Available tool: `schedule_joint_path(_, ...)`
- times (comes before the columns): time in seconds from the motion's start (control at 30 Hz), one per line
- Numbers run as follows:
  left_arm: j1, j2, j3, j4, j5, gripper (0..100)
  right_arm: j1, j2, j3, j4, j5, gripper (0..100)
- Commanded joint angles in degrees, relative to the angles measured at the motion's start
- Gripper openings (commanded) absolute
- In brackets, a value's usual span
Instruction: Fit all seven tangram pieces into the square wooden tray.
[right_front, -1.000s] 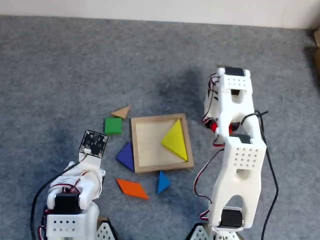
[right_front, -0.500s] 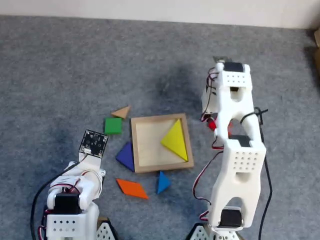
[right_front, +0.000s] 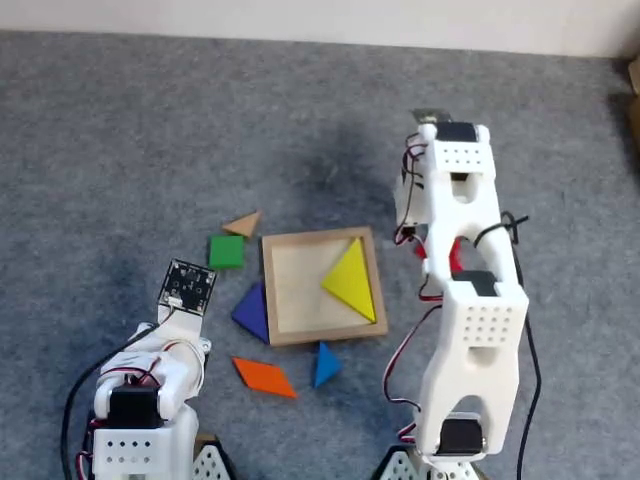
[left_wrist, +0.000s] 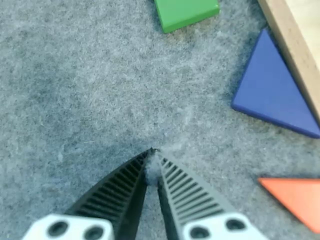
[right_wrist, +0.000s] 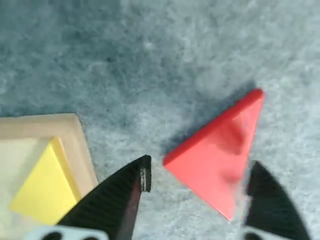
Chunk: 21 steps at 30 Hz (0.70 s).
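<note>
Grey carpet (right_front: 150, 120), right gripper (right_wrist: 200, 170) straddling red triangle (right_wrist: 220, 150)

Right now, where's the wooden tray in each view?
High view: tray, centre of the picture.
Left wrist view: tray rim beside the dark blue triangle.
Right wrist view: tray corner, yellow triangle inside.
Shared landmark: grey carpet under it.

A grey, fuzzy carpet (right_front: 150, 130) covers the whole work surface (its fibres show close up from the wrists). A pale cream strip (right_front: 300, 20) runs along its far edge. Soft, dim shadows (right_front: 345, 170) darken it in patches.
</note>
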Motion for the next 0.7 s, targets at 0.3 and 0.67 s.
schedule_joint_path(0.3, -0.7, -0.7, 1.1, 0.2, 0.6, 0, 1.5, 7.3, -4.9, 2.5, -0.7, 34.9)
schedule_joint_path(0.67, -0.7, -0.7, 1.1, 0.2, 0.6, 0, 1.5, 7.5, -5.9, 4.5, -0.7, 31.3)
